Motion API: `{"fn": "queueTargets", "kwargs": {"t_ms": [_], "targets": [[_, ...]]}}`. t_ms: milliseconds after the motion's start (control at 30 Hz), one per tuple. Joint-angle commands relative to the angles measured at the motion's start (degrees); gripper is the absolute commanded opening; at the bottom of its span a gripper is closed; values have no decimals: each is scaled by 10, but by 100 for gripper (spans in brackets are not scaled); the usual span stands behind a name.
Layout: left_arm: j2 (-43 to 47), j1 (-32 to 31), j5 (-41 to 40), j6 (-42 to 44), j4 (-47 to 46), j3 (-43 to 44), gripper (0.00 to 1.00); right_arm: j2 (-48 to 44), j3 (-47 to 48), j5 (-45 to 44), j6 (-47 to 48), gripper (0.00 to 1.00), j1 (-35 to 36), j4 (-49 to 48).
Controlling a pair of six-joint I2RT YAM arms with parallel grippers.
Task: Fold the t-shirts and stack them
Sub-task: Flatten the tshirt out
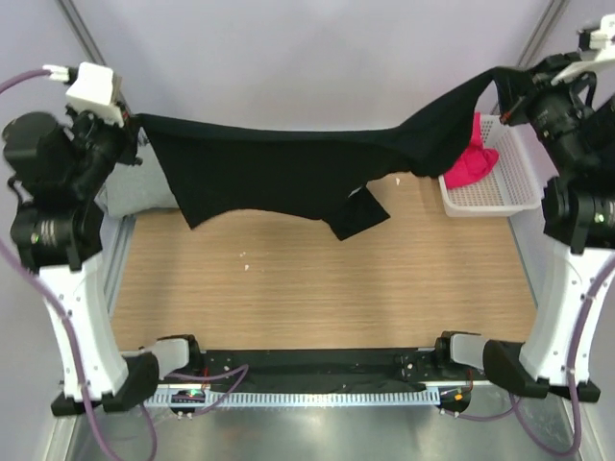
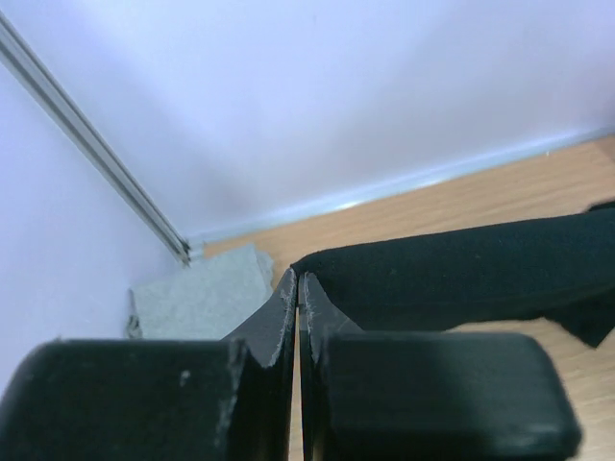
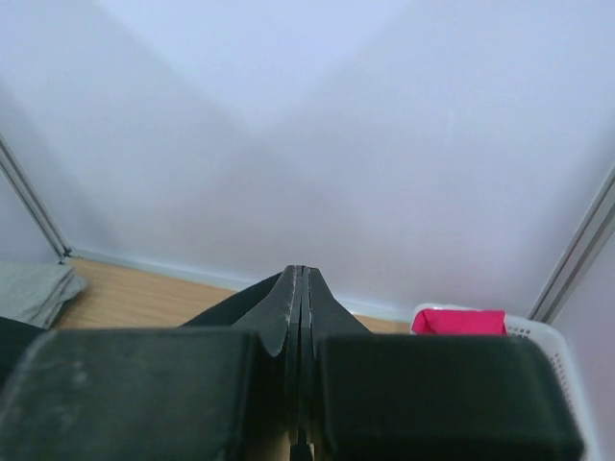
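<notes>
Black t-shirt (image 1: 269, 163) pinched by left gripper (image 2: 298, 284), right gripper (image 3: 301, 279) — magenta t-shirt (image 1: 470, 163) in basket (image 1: 488, 203).

A large black cloth t-shirt (image 1: 279, 168) hangs stretched like a curtain above the far half of the wooden table (image 1: 317, 288), barring the way across. A folded grey cloth shirt (image 1: 135, 197) fills the far left corner, and a white plastic mesh basket (image 1: 500, 192) fills the far right. The near half lies open.

Bright, even light; blurred near fingers (image 2: 279, 327)
</notes>
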State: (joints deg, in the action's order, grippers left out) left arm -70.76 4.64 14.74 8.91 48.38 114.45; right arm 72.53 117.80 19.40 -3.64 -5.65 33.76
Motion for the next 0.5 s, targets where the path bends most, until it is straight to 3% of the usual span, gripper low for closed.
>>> {"fn": "queueTargets", "kwargs": {"t_ms": [0,267,467], "targets": [[75,5,6,23,-41,-10,0,-53,30,-10,-2,1,-2,7],[163,5,5,26,-26,10,0,-132,111,-9,2,1,-2,31],[166,5,-9,30,-34,43,0,-123,176,-42,-3,1,-3,16]]}}
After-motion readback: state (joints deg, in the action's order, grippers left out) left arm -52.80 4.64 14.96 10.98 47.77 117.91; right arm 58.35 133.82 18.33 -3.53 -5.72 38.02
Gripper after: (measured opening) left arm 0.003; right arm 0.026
